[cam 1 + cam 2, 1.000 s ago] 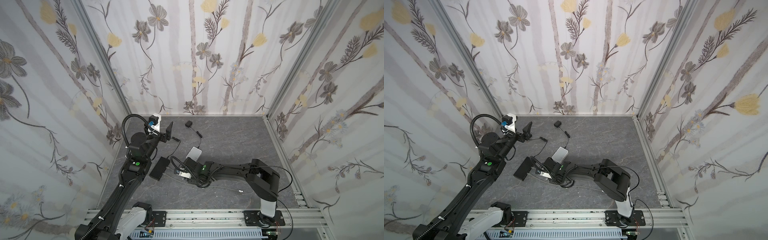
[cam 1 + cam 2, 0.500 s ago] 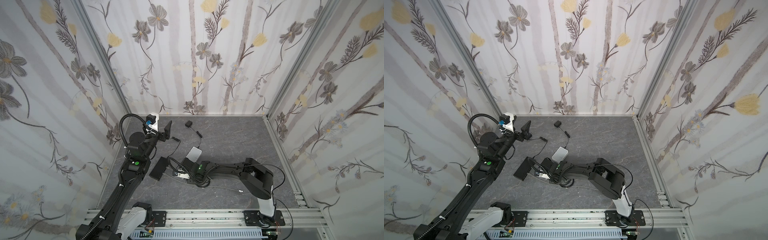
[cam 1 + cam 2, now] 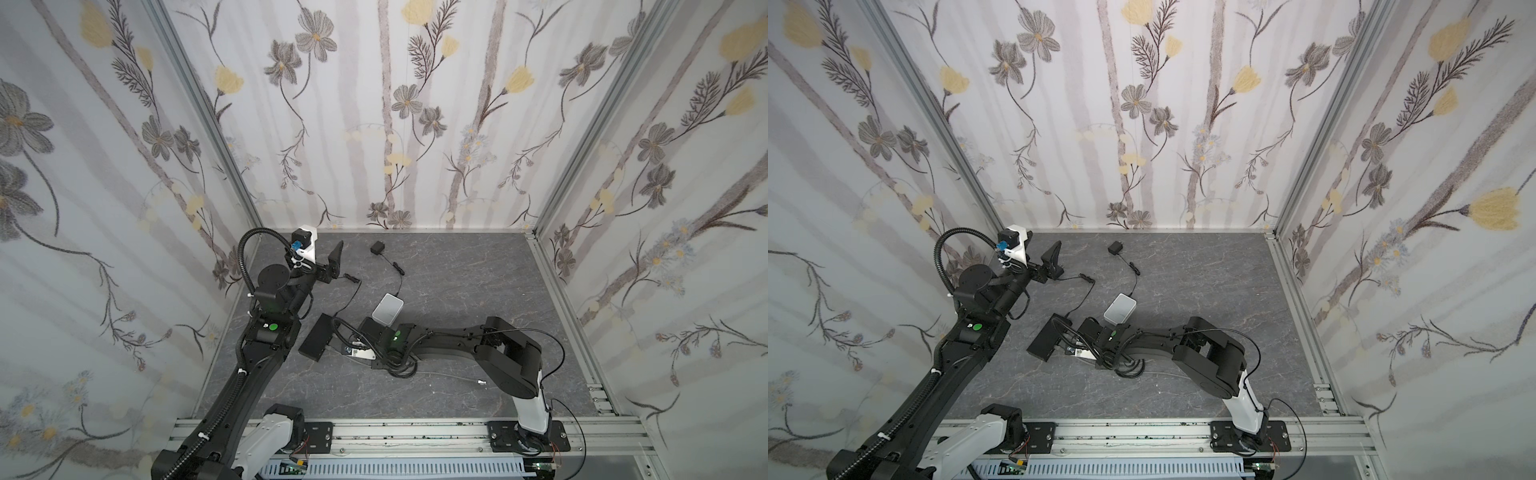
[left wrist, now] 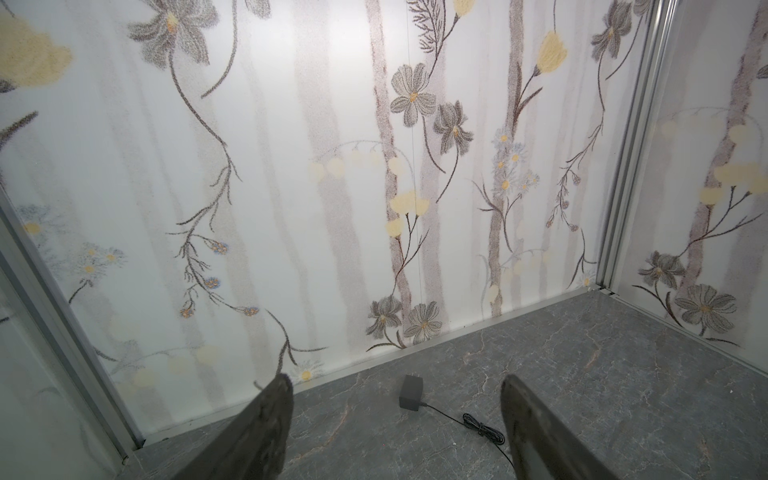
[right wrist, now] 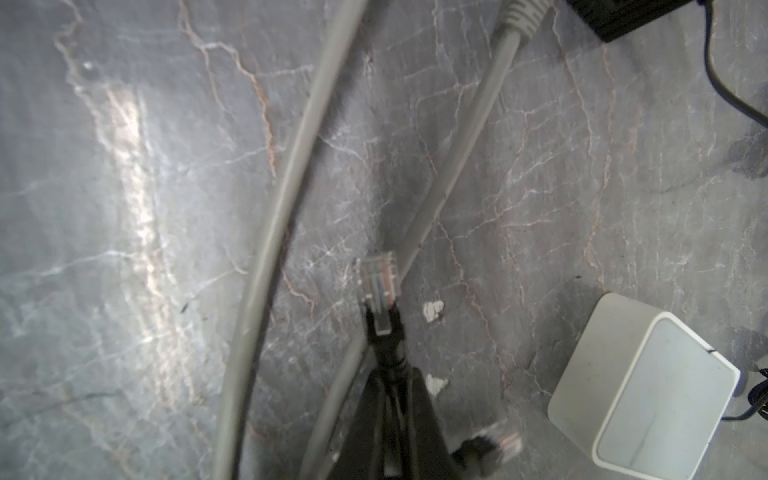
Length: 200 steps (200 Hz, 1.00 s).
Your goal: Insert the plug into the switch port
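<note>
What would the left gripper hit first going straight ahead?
Probably the back wall, low down; the black adapter on the floor seems below the path of the left gripper. Depth is unclear.

worktop [image 3: 457, 291]: dark grey, pale marble veins
walls [image 3: 374, 104]: white, grey and yellow flowers
plug [image 5: 377, 282]: clear, black boot
switch [image 3: 316, 336]: black

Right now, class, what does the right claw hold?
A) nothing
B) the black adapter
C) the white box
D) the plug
D: in the right wrist view the right claw is shut on the black boot of the plug, with the clear tip sticking out ahead.
</note>
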Available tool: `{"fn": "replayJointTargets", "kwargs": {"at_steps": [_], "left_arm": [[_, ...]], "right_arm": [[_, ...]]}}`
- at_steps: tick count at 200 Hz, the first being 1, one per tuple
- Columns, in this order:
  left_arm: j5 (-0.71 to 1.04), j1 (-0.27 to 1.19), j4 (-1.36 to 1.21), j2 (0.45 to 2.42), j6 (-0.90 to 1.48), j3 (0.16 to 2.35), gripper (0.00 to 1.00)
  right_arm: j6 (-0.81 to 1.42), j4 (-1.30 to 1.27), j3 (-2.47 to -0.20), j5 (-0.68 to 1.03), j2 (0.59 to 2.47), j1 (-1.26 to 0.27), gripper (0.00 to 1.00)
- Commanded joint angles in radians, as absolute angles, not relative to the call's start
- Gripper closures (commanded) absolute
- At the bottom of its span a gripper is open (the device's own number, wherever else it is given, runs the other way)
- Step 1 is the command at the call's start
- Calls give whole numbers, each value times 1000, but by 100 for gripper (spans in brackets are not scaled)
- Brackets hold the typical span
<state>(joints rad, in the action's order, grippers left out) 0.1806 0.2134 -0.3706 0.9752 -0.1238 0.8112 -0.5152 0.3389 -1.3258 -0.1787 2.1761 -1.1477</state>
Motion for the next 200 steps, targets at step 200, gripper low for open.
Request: {"fn": "replayJointTargets", "kwargs": {"at_steps": [200], "left_arm": [[1141,338,18,1202,-560,1003,39]], "right_arm": [[-141,379,-854,208,1257,-940,100]]}}
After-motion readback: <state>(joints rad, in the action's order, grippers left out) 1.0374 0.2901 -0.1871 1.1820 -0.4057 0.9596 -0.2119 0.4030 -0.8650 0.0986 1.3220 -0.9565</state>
